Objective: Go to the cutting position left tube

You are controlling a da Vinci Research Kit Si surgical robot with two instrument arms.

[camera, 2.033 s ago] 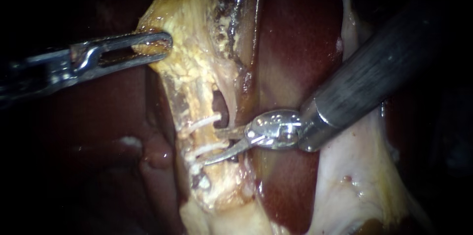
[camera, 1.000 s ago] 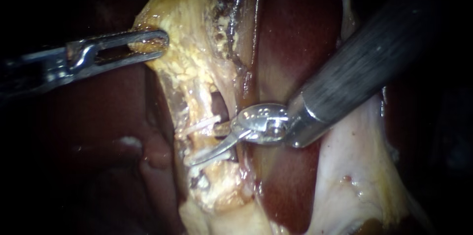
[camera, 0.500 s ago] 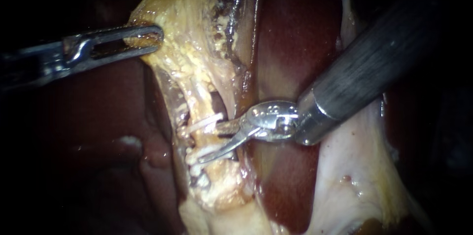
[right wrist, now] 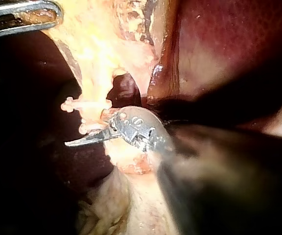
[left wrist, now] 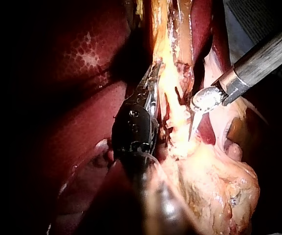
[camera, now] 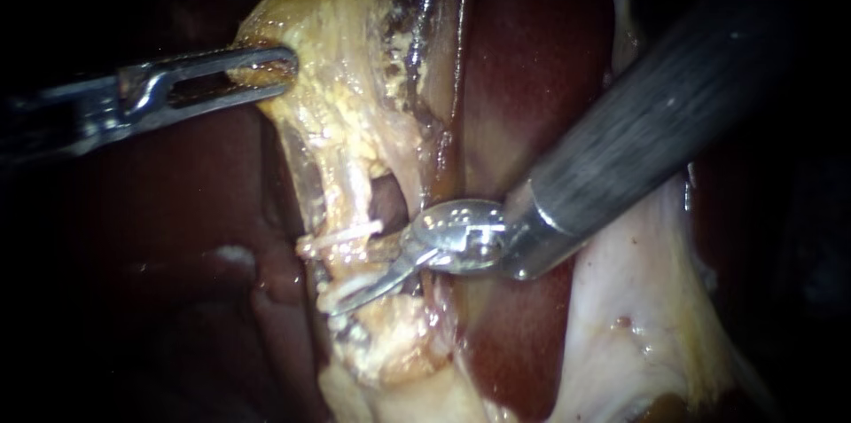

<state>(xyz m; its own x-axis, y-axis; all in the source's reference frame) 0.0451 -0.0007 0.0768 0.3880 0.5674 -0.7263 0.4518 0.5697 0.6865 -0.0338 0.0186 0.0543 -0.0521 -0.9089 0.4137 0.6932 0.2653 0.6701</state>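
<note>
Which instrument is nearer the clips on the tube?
The right instrument. Its open jaws sit at the tube between the two clips; the left instrument is well away, shut on yellow tissue above.

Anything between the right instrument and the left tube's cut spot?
Nothing visible. The right instrument sits at the left tube, between the upper clip and the lower clip, the lower one close beside it.

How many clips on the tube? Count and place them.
2. Upper clip above the open jaws of the right instrument; lower clip beside its lower jaw. Others may be hidden.
</note>
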